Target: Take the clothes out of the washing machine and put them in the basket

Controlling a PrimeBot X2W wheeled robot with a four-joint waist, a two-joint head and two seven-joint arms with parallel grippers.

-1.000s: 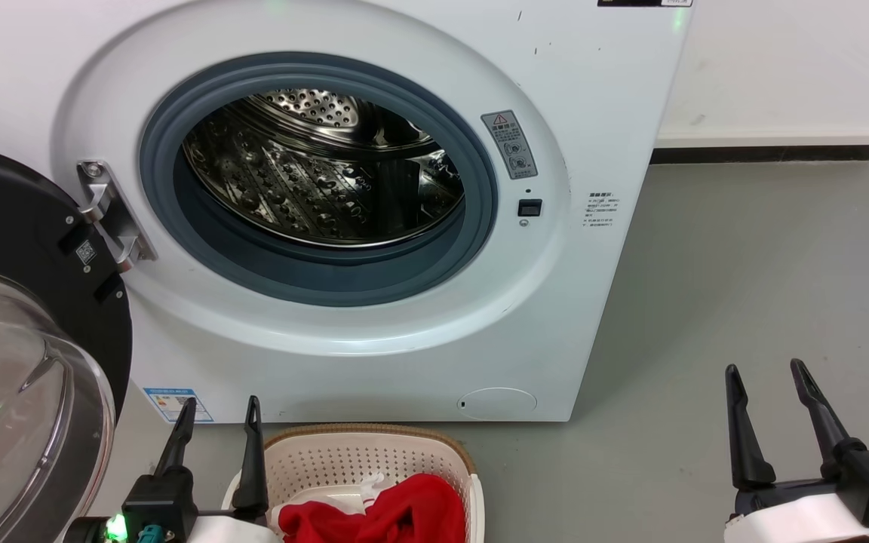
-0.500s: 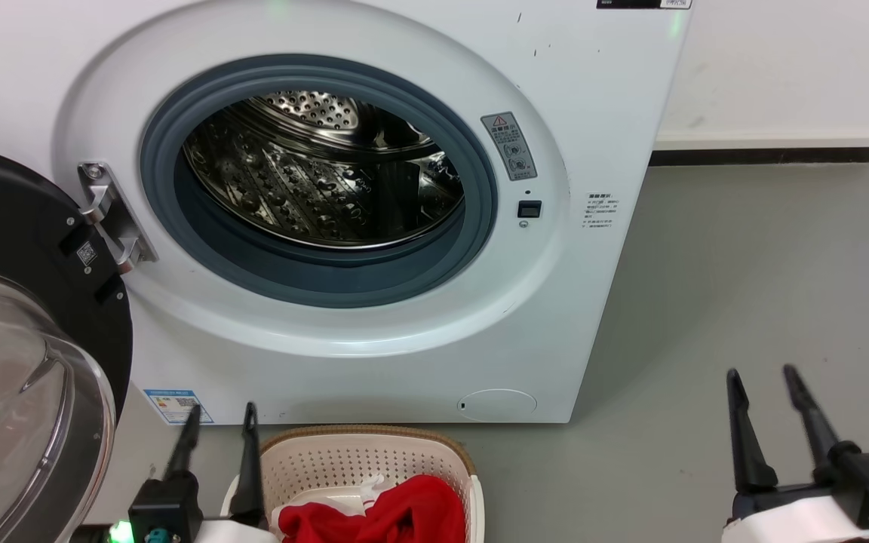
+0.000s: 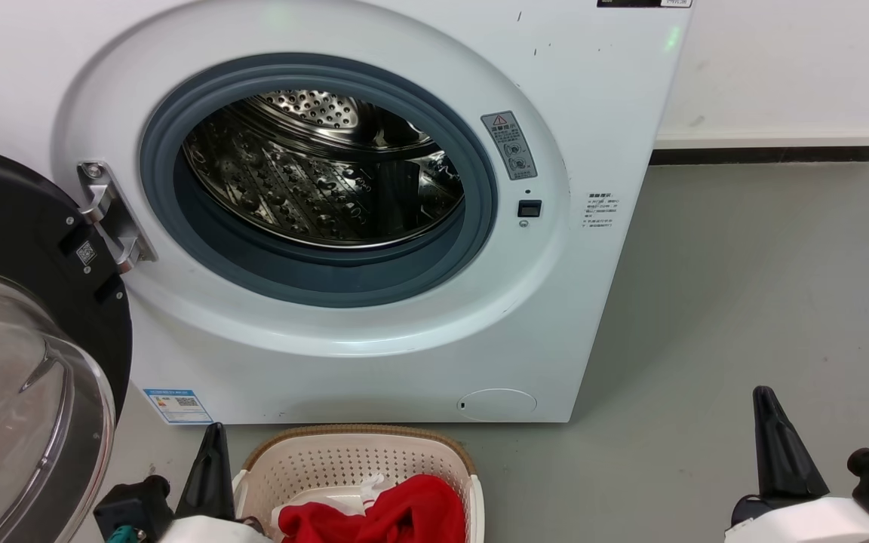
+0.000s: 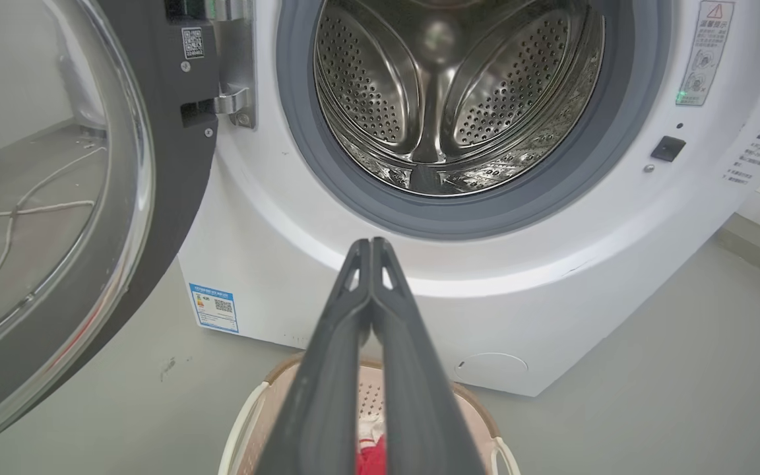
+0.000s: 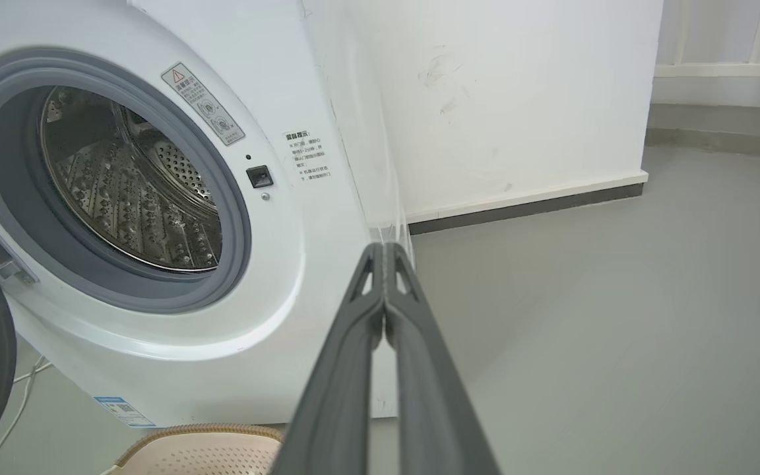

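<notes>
Left end effector and right end effector have sunk into the bottom corners, clenched on nothing; clothes lie in the basket, bottom centre; washing machine looks emptied, job likely finished.

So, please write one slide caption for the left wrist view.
Shut left gripper pointing at the open washing machine, with red clothes in the basket nearby.

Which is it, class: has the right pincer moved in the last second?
Yes. Against the unmoved washing machine, the right pincer has dropped lower in the head view and shut.
</notes>
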